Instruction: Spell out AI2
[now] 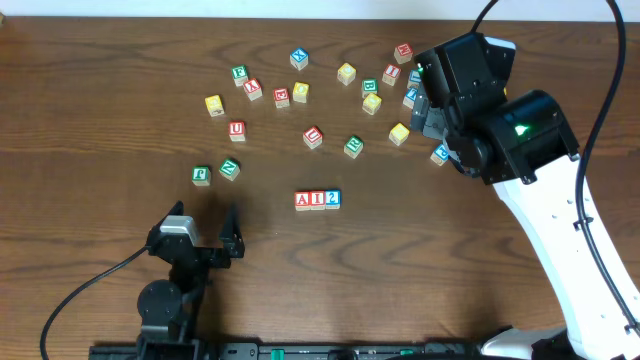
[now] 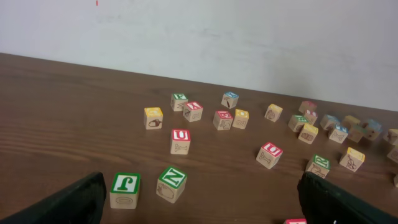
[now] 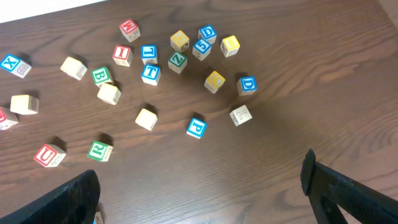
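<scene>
The A block (image 1: 303,200), the I block (image 1: 318,199) and the 2 block (image 1: 332,199) are sitting in a row mid-table, seemingly touching. The word is looking done. The left gripper (image 2: 202,182) and right gripper (image 3: 200,171) are hanging wide open, holding nothing.

Just ahead of my left end effector (image 2: 208,205), a green J block (image 2: 125,188) and a green Z block (image 2: 171,184) sit side by side, slightly apart, on the brown table (image 2: 56,118). A red U block (image 2: 180,141) lies beyond them. Ahead of my right end effector (image 3: 199,186), a blue D block (image 3: 247,85) and a pale L block (image 3: 240,115) lie close together.
</scene>
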`<state>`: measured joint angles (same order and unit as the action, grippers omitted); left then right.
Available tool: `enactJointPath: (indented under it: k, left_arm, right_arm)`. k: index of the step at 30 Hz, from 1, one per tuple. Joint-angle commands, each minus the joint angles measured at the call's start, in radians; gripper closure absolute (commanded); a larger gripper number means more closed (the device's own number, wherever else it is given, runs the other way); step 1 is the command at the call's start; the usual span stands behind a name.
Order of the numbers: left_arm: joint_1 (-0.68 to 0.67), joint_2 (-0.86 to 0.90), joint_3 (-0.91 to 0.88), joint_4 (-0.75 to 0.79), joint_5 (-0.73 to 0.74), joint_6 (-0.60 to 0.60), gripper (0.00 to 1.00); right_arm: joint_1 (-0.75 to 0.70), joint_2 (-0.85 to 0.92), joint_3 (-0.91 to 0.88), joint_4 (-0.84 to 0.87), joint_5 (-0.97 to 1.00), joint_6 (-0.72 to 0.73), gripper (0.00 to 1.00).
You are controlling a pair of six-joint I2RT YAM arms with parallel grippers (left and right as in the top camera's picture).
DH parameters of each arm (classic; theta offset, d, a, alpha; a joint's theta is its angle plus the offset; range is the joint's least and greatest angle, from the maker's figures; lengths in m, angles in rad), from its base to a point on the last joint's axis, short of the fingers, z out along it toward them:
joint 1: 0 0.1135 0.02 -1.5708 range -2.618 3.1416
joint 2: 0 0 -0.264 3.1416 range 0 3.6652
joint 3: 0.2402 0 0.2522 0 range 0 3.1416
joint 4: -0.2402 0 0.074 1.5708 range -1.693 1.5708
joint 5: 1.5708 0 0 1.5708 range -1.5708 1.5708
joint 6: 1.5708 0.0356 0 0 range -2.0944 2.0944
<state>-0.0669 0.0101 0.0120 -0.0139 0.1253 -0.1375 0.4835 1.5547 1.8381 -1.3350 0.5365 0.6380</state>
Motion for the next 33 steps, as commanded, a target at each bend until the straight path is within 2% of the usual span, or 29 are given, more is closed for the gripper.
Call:
enactJointPath:
  k: [1, 13, 15, 17, 19, 24, 28, 33]
  left_arm:
    - [0.004, -0.006, -0.007, -0.047, 0.021, -0.002, 0.04]
    - [0.004, -0.006, -0.007, -0.047, 0.021, -0.002, 0.04]
    - [0.004, -0.006, -0.007, -0.047, 0.021, -0.002, 0.04]
    - [0.004, -0.006, -0.007, -0.046, 0.021, -0.002, 0.04]
    - [0.004, -0.006, -0.007, -0.047, 0.021, -0.002, 0.04]
    - [0.004, -0.006, -0.007, -0.046, 0.021, -0.002, 0.04]
    - [0.004, -0.006, -0.007, -0.047, 0.021, -0.002, 0.04]
    - [0.004, -0.006, -0.007, -0.046, 0.021, -0.002, 0.04]
  right_arm:
    - [-0.013, -0.015, 0.015, -0.001, 0.021, -0.011, 0.01]
    - [-0.012, -0.019, 0.014, 0.001, 0.014, -0.011, 0.01]
    - [-0.011, -0.024, 0.007, 0.057, 0.017, -0.016, 0.01]
    - [-0.008, -0.037, -0.023, 0.179, 0.013, -0.067, 0.01]
    - [0.006, -0.063, -0.093, 0.350, -0.015, -0.190, 0.01]
    - [0.031, -0.203, -0.411, 0.832, -0.100, -0.457, 0.01]
    - [0.026, -0.351, -0.700, 1.102, -0.133, -0.539, 0.01]
    - [0.015, -0.553, -1.033, 1.331, -0.152, -0.608, 0.01]
